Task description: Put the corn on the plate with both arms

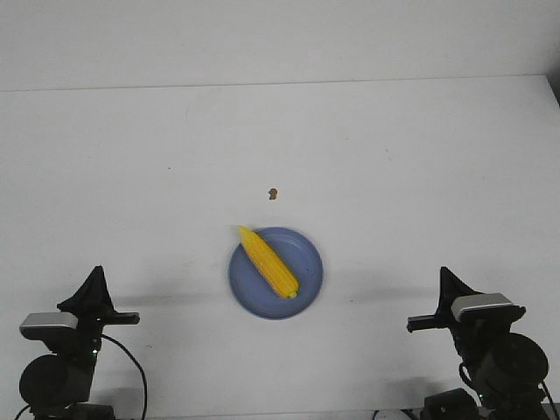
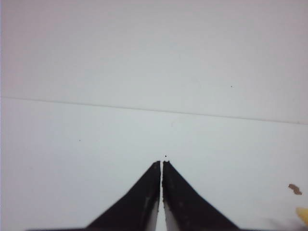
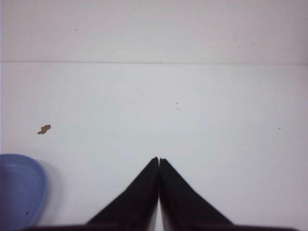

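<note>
The yellow corn [image 1: 269, 262] lies diagonally on the periwinkle-blue plate [image 1: 306, 278] in the middle of the white table, its pointed tip over the plate's far-left rim. My left gripper [image 1: 94, 280] is shut and empty at the front left, well clear of the plate. My right gripper [image 1: 446, 278] is shut and empty at the front right. In the left wrist view the gripper [image 2: 161, 162] has its tips together, and a sliver of corn [image 2: 302, 214] shows at the edge. In the right wrist view the gripper [image 3: 158, 159] is shut, with the plate's rim [image 3: 38, 185] off to one side.
A tiny brown speck [image 1: 273, 193] lies on the table beyond the plate; it also shows in the left wrist view [image 2: 295, 189] and the right wrist view [image 3: 44, 129]. The table's far edge [image 1: 280, 84] meets a pale wall.
</note>
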`<state>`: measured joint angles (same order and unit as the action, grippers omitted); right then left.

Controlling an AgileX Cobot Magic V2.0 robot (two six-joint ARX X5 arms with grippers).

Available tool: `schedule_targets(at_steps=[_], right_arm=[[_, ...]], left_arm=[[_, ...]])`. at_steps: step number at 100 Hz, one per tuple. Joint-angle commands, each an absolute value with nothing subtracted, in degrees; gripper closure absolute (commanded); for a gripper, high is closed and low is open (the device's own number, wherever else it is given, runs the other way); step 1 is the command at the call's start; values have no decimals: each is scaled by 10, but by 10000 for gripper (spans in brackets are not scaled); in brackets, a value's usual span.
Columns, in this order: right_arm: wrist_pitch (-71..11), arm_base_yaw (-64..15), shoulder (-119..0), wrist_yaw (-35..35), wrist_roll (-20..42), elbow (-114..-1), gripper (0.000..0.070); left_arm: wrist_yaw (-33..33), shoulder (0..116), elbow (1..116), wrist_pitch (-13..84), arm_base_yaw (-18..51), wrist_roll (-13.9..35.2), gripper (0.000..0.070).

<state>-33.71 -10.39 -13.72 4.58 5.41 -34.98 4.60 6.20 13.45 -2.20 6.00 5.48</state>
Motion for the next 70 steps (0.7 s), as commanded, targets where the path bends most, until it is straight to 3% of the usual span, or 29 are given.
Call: schedule_targets(at_steps=[1, 39, 70], right_arm=[[-330, -104, -139, 46, 60, -353, 690], [-330, -104, -139, 46, 60, -353, 690], [-330, -104, -139, 46, 60, -353, 690]], left_arm=[[47, 41, 115, -31, 59, 48, 693], [47, 2, 60, -40, 58, 51, 693], [43, 2, 11, -121, 56, 57, 693]])
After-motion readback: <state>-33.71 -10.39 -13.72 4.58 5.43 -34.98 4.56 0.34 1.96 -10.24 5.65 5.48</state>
